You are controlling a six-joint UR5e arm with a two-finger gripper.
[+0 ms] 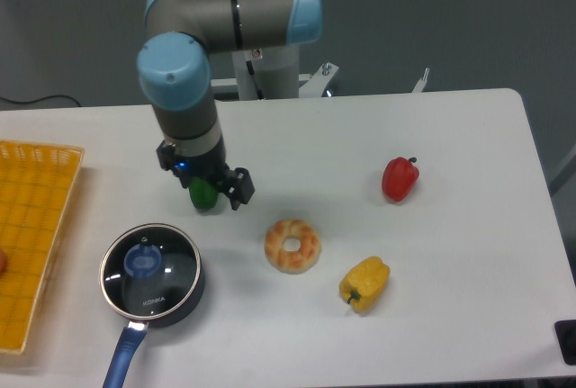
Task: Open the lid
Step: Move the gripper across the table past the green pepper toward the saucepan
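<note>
- Fixed camera, the arm: the UR5e arm [193,73] reaches down over the white table [450,136], its gripper [236,192] hanging above the left-centre of the tabletop. The dark fingers point down and to the right; they are spread, and the green pepper on the table below is seen between them.
- Fixed camera, the task's object: the lid [148,266], a clear glass disc with a blue knob and small white lettering, sits closed on the saucepan [189,293] at the front left of the table. The saucepan's blue handle [121,361] points toward the front edge. The gripper is above and to the right of the lid, apart from it.
- Fixed camera, around the gripper: a green pepper [203,194] lies partly hidden behind the wrist and fingers.
- Fixed camera, the rest of the table: a doughnut [292,245] lies near the centre, a yellow pepper [364,284] to its front right, and a red pepper [400,178] farther right. A yellow basket [36,226] occupies the left edge.
</note>
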